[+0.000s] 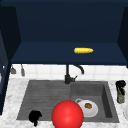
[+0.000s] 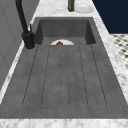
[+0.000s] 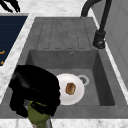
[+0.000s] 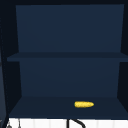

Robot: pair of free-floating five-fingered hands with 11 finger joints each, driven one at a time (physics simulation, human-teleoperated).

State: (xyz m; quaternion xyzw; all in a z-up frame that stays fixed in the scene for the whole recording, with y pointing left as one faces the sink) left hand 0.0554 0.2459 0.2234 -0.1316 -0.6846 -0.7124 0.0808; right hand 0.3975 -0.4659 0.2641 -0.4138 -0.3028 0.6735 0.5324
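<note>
Green bottle (image 1: 121, 98) stands upright on the marble counter (image 1: 10, 100), at its right edge, just beside the right rim of the sink (image 1: 45, 92). The right hand (image 1: 120, 84) sits on top of the bottle, and in the right side view its fingers curl down over the bottle's neck and shoulder, gripping it. The left side view shows the bottle's lower part (image 2: 71, 5) at the counter's far end, next to a white dish (image 2: 83, 8).

Above the counter, an open dark blue cabinet (image 4: 67, 32) has 2 shelves. The sink below is grey, with a ribbed drainboard on its left half and a deep basin on its right half. A red ball (image 1: 67, 115) covers the middle of the sink's front edge in the front view. Touching the ball's right side in that view, a white plate (image 1: 93, 110) lies on the basin floor with 1 brown piece of food (image 1: 88, 105) on it. A black faucet (image 1: 68, 76) rises from the middle of the sink's back edge.

The left hand (image 1: 35, 116) hangs over the front left corner of the sink, well apart from the bottle; I cannot tell how its fingers are set. 1 yellow corn cob (image 1: 83, 50) lies on the cabinet's lower shelf, right of centre.
</note>
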